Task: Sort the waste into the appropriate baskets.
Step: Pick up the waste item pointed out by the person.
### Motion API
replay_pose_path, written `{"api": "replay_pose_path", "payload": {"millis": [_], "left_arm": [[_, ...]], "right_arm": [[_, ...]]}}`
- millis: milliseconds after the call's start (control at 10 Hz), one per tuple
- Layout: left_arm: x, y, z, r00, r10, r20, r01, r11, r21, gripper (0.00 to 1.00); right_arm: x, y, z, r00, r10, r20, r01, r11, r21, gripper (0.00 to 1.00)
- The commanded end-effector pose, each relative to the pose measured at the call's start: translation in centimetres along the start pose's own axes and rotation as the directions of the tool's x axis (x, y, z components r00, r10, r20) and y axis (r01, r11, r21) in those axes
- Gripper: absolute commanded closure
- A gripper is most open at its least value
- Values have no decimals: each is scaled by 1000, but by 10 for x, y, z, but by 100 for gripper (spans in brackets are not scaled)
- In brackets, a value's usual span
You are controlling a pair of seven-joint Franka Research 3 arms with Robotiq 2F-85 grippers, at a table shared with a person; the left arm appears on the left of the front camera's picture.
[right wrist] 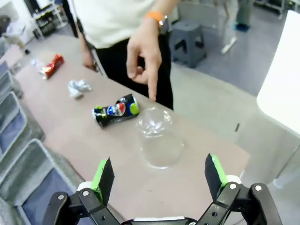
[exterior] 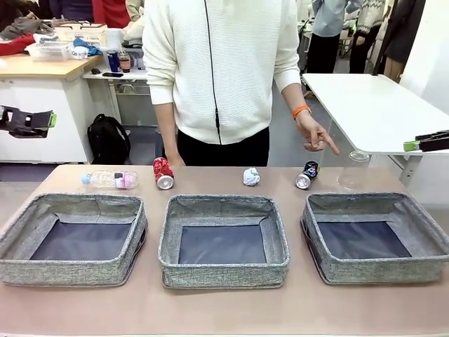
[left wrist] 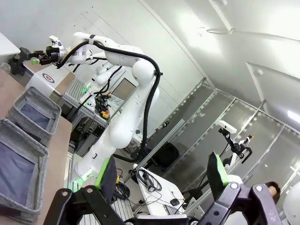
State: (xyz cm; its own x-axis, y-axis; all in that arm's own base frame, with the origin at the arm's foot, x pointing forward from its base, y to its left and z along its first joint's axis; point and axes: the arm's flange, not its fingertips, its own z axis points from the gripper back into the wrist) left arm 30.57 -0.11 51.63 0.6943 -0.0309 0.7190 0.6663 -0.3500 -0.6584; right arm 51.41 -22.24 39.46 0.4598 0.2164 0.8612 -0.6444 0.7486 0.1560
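Blending into the background, the clear plastic cup (exterior: 354, 170) barely shows.

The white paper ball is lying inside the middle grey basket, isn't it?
Not quite. The white paper ball is lying on the table, just beyond the far rim of the middle grey basket, not inside it. The front view shows this: the ball sits in the row of waste behind the baskets, and nothing lies on that basket's dark bottom.
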Motion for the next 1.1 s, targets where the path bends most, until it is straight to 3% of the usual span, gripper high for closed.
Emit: {"api": "replay_pose_path", "payload": {"millis": [0,300,500,900,1000], "left_arm": [[-3,-1,0,1000,-25,-13,25,1000,-11,0],[-3,-1,0,1000,-25,-13,25,1000,-11,0],[-3,-1,0,1000,-25,-13,25,1000,-11,0],[-3,-1,0,1000,-25,-13,25,1000,-11,0],[-3,-1,0,1000,-25,-13,25,1000,-11,0]], "right_arm": [[2,-22,-20,999,22,48,-21,999,-30,0],[-2,-49,-78,993,103,61,-106,993,44,0],[-10,-73,-93,984,172,54,-175,982,72,0],[-17,-84,-99,978,208,-15,-195,940,282,0],[-17,-83,-97,977,210,-26,-182,896,404,0]]}}
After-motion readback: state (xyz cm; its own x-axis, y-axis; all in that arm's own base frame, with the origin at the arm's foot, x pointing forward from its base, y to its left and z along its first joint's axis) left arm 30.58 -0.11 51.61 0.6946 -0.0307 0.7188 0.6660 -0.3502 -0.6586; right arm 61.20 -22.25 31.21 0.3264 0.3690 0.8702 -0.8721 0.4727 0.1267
